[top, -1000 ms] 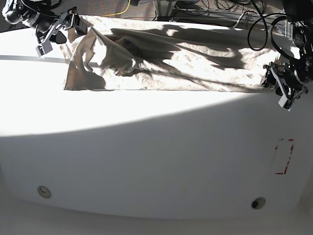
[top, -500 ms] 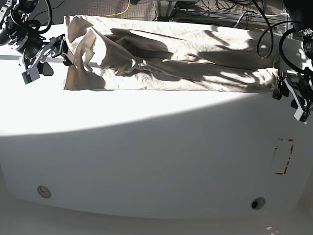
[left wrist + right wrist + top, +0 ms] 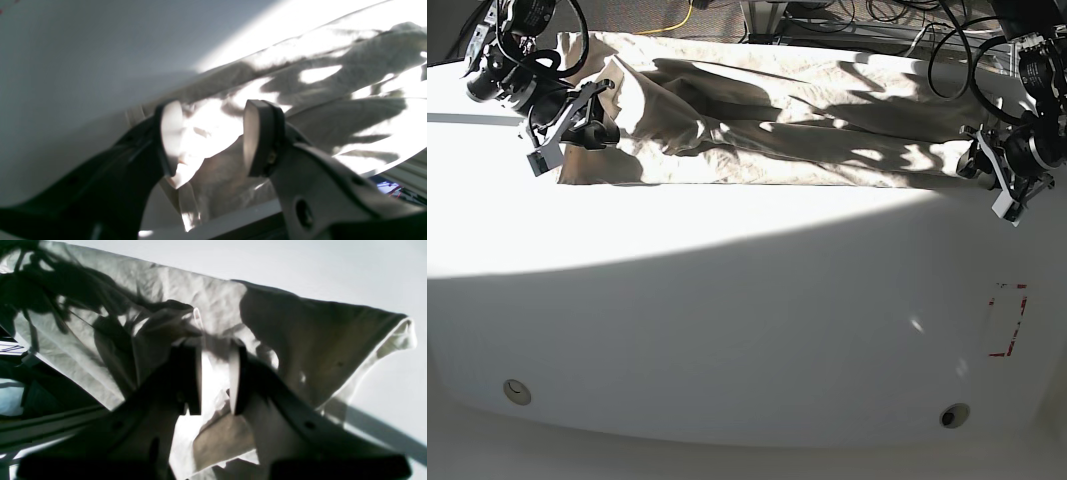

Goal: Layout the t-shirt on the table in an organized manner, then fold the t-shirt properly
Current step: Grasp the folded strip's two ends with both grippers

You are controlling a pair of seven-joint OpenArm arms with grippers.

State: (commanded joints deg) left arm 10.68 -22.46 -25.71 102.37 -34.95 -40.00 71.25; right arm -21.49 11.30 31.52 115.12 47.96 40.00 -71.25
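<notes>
Left pincer (image 3: 213, 140) parted wide over the end of the wrinkled beige cotton t-shirt (image 3: 767, 110), nothing clamped. Right pincer (image 3: 215, 380) parted narrowly, cloth between the pads, contact impossible to tell. In the base view, shirt stretched along the upper edge of the smooth white surface (image 3: 727, 320), long axis running left to right, bunched in the upper left. Red dashed rectangle (image 3: 1008, 320) at lower right, well apart from the shirt. Two small round holes (image 3: 517, 391) near the bottom edge. Black cables (image 3: 957, 50) in the upper right corner.
</notes>
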